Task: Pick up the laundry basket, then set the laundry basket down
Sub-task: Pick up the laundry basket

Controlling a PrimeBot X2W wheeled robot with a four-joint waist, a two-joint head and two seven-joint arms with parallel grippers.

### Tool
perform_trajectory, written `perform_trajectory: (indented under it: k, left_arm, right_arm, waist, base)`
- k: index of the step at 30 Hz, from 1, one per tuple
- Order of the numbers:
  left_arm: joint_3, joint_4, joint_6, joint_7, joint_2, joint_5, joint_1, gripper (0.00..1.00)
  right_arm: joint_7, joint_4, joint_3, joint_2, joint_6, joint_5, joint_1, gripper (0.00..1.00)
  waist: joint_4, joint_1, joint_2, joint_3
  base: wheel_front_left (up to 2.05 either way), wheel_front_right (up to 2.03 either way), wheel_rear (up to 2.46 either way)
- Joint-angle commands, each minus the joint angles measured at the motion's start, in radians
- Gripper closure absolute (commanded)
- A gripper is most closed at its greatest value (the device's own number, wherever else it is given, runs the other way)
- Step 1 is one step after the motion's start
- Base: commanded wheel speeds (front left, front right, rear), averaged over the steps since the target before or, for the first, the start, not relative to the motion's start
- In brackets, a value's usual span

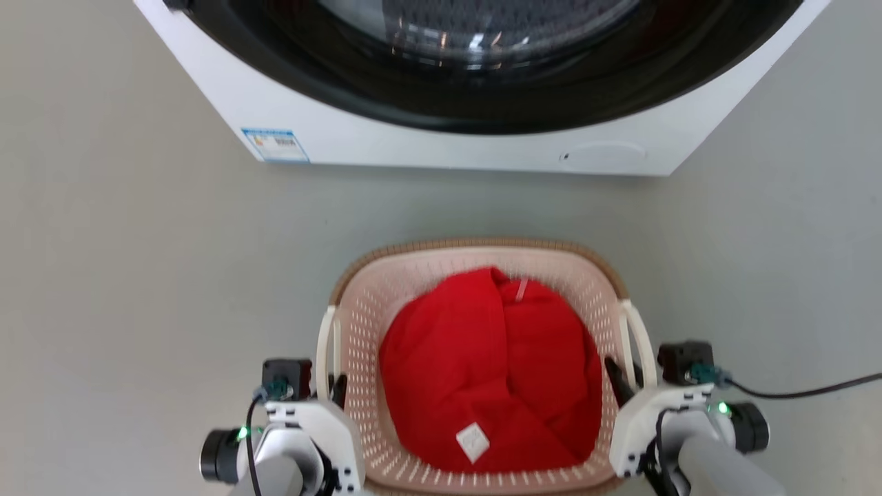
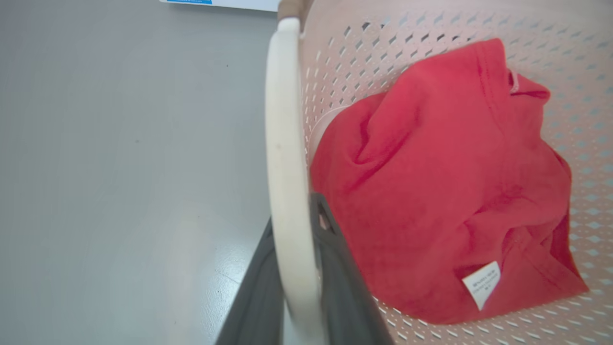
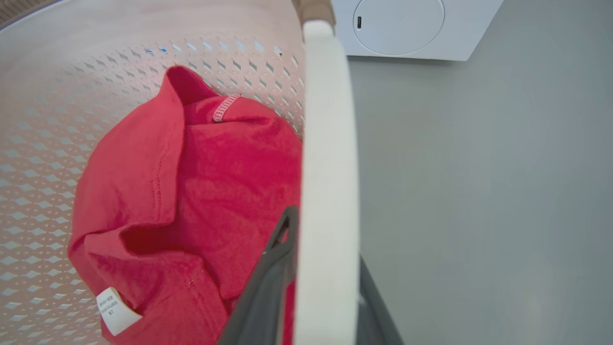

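The laundry basket (image 1: 365,310), cream and perforated with a brown rim, sits low in the middle of the head view with a red garment (image 1: 482,372) inside. My left gripper (image 1: 336,389) is shut on its white left handle (image 1: 324,344). In the left wrist view that handle (image 2: 287,143) runs between my two dark fingers (image 2: 345,268). My right gripper (image 1: 620,375) is shut on the right handle (image 1: 637,337), and the right wrist view has that handle (image 3: 328,143) between its fingers (image 3: 273,268). I cannot tell whether the basket rests on the floor.
A white washing machine (image 1: 441,145) with a dark round door stands just beyond the basket. Grey floor (image 1: 138,275) spreads to both sides. A black cable (image 1: 806,394) trails off to the right from my right wrist.
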Motion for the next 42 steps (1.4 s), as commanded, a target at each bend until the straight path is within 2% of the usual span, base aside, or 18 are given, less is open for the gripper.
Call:
perform_trajectory:
  k: [1, 9, 22, 42]
  left_arm:
    - [0.014, -0.009, 0.004, -0.012, 0.023, -0.007, 0.008, 1.0]
    - [-0.041, 0.063, -0.008, -0.012, 0.023, -0.029, 0.067, 1.0]
    - [-0.136, 0.121, -0.024, 0.02, 0.023, -0.107, 0.142, 1.0]
    - [-0.208, 0.149, -0.011, 0.079, 0.023, -0.208, 0.204, 1.0]
  right_arm:
    - [0.003, -0.002, 0.051, 0.025, 0.017, 0.009, 0.051, 1.0]
    - [0.057, 0.014, 0.167, 0.025, 0.017, 0.126, 0.124, 1.0]
    - [0.14, 0.022, 0.276, 0.025, 0.017, 0.261, 0.196, 1.0]
    - [0.206, 0.042, 0.404, 0.025, 0.017, 0.383, 0.246, 1.0]
  waist:
    - [-0.011, 0.0, 0.0, -0.042]
    - [-0.03, 0.0, 0.0, -0.15]
    - [-0.043, 0.0, 0.0, -0.266]
    - [-0.042, 0.0, 0.0, -0.372]
  base:
    - [0.0, 0.0, 0.0]
    - [0.0, 0.0, 0.0]
    - [0.0, 0.0, 0.0]
    - [0.0, 0.0, 0.0]
